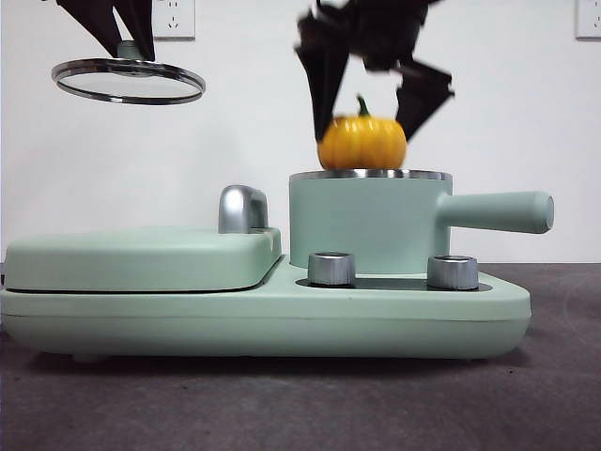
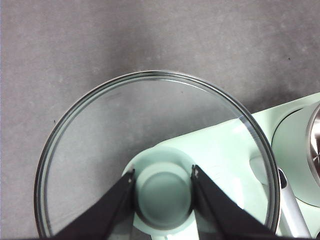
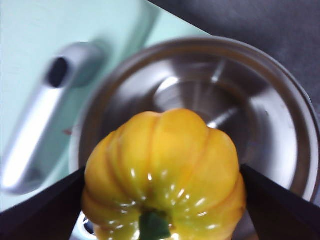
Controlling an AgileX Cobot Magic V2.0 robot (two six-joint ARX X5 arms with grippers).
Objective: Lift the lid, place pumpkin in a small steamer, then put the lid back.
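Pumpkin [image 1: 362, 142] is clamped by the right gripper [image 1: 374, 103] just above the small steamer [image 1: 366, 221]; the lid [image 1: 128, 81] is gripped by its knob in the left gripper [image 2: 163, 176] at upper left.

Left pincer [image 1: 127, 33]: two matte black jaws, flat-sided and tapering to narrow tips, each tip bearing a small pale fleck in the left wrist view. Right pincer [image 1: 371, 99]: same matte black finish, with angular, faceted jaws below a dark, blocky wrist housing. No cables, screws or markings are discernible.
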